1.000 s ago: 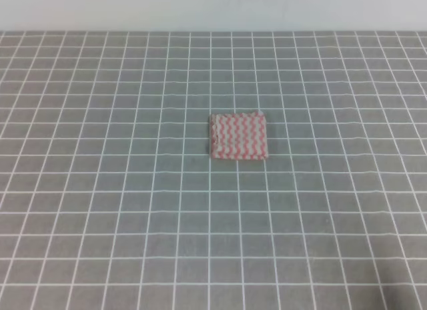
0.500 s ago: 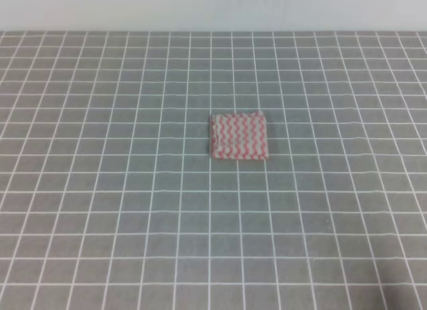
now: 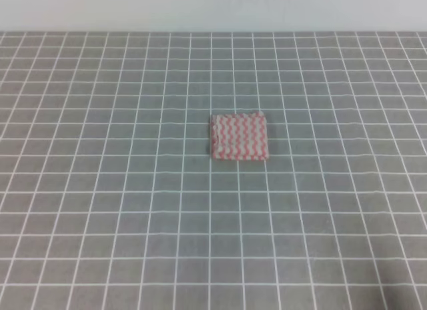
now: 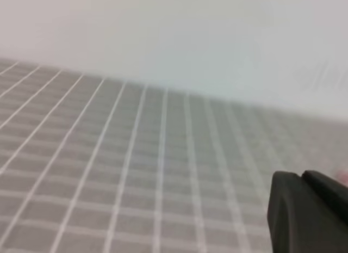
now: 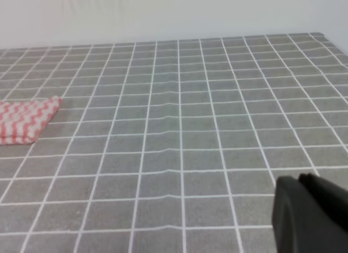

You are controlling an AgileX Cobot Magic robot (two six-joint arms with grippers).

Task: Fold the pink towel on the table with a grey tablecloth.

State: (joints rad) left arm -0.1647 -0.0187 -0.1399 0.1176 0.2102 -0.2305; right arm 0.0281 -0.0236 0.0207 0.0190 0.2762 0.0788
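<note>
Even soft light, faint shadows, left wrist view blurred (heavily)

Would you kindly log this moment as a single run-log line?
pink towel: small folded square, flat on grey tablecloth | left tool: away from towel, state unclear | right tool: away from towel, state unclear

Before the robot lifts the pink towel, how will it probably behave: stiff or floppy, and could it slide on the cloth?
The pink towel looks like thin cloth folded into a small flat square, so it would likely droop and might unfold if lifted by one edge. It seems light for its size. Lying on the grey tablecloth, cloth on cloth, it would probably drag or bunch when pushed rather than slide.
</note>
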